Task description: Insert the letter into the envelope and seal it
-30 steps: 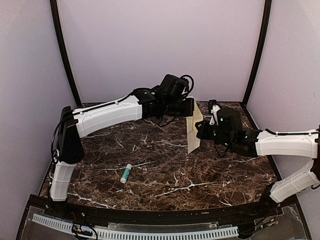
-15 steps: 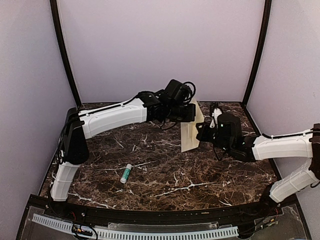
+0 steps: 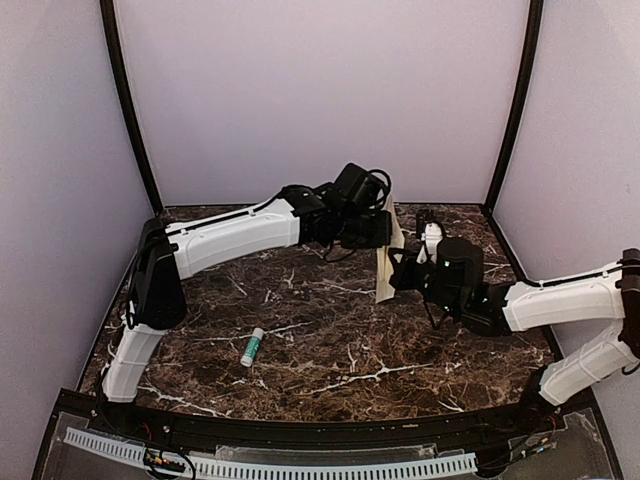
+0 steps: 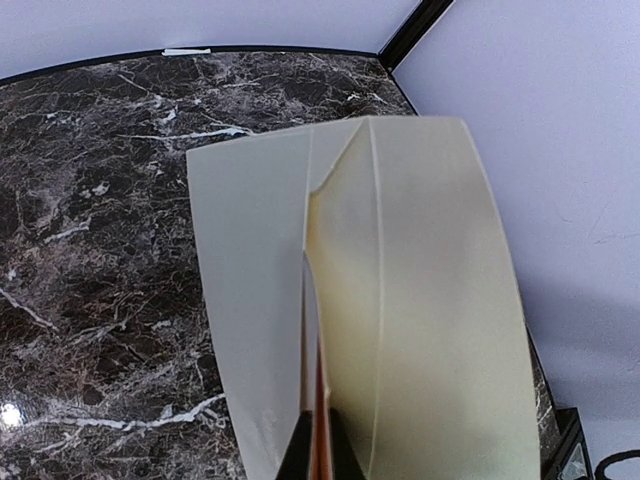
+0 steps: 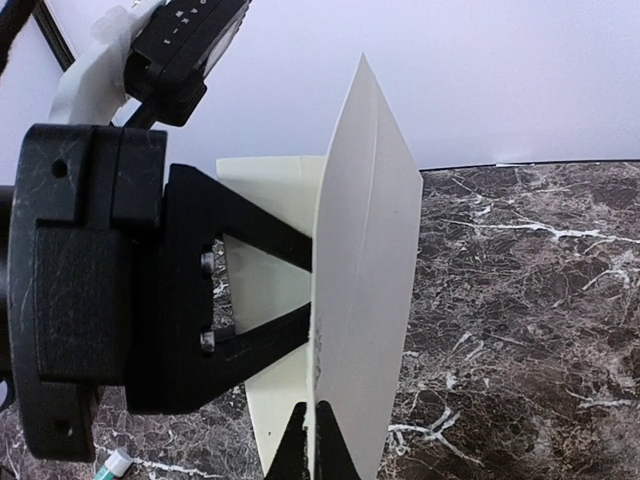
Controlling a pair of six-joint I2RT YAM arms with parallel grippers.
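On the dark marble table (image 3: 330, 350) a small glue stick (image 3: 252, 346) lies at the left, well apart from both arms and out of their way. Further right, over the back of the table, we see the left gripper (image 4: 319, 442) pinched tight on one edge of the cream envelope (image 3: 386, 265), which stands upright between the two arms. Just right of it the right gripper (image 5: 312, 445) is likewise clamped thin on another edge of the same envelope. The paper fills only part of each wrist view, and we cannot tell whether the letter is inside
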